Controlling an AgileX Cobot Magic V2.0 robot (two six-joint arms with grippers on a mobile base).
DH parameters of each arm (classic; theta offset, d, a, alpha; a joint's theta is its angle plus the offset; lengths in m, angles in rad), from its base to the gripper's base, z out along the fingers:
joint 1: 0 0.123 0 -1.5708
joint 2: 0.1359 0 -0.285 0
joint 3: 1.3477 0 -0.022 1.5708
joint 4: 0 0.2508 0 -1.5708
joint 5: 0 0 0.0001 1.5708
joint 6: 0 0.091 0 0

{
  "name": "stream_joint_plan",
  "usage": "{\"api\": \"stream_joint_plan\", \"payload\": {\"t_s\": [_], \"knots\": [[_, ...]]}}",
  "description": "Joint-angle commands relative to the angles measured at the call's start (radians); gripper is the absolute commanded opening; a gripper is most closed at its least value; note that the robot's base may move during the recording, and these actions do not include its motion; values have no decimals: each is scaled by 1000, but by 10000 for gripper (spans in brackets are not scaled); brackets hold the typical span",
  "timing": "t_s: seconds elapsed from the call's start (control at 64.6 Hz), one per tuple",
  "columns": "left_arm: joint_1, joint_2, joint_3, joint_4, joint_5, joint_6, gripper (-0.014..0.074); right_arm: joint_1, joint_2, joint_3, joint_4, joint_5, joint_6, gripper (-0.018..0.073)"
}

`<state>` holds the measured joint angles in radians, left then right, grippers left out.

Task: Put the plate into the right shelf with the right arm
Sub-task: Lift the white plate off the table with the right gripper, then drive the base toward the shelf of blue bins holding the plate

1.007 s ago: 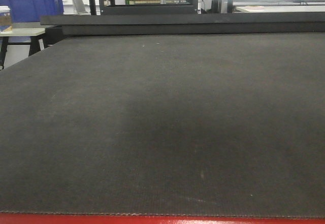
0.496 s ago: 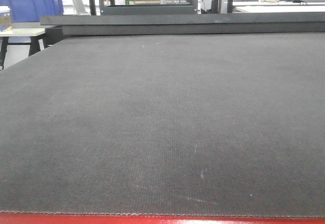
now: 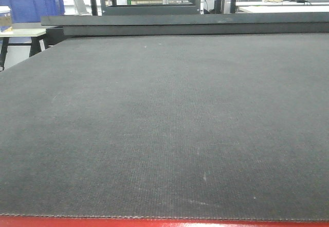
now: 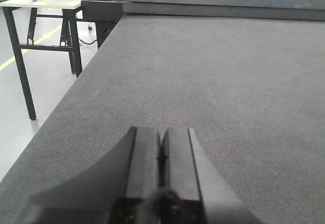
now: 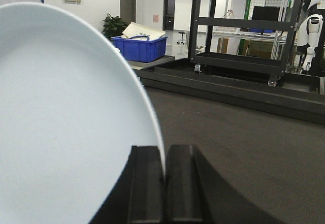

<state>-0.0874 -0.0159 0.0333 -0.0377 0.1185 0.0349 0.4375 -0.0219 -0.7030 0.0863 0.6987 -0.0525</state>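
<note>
The pale blue-white plate [image 5: 66, 112] fills the left half of the right wrist view, standing on edge. My right gripper [image 5: 164, 150] is shut on its rim, one black finger on each side of the thin edge. It hangs above the dark matting [image 5: 244, 142]. In the left wrist view, my left gripper [image 4: 161, 132] is shut with nothing in it, low over the matting [image 4: 213, 71] near the table's left edge. The front view shows only the bare mat [image 3: 164, 124] and neither arm. The right shelf is out of view.
A black wheeled rack [image 5: 244, 26] stands beyond the mat's raised far edge [image 3: 185, 23]. A blue bin [image 5: 138, 48] and a white humanoid figure [image 5: 310, 18] are farther back. A side table [image 4: 45, 3] stands off the left edge, over open floor.
A bright pale blur at the top right of the front view two seconds ago has gone. Since then that view has not changed.
</note>
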Motion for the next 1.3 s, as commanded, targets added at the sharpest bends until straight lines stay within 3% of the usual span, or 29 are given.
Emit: {"api": "stream_joint_plan", "payload": {"t_s": [0.0,1.286], "knots": [[-5,-7,8,-4,-86,-3,-47,0,11,-19,-1,-101,2,69],[-5,-7,8,-4,-86,-3,-47,0,11,-19,-1,-101,2,69]]}}
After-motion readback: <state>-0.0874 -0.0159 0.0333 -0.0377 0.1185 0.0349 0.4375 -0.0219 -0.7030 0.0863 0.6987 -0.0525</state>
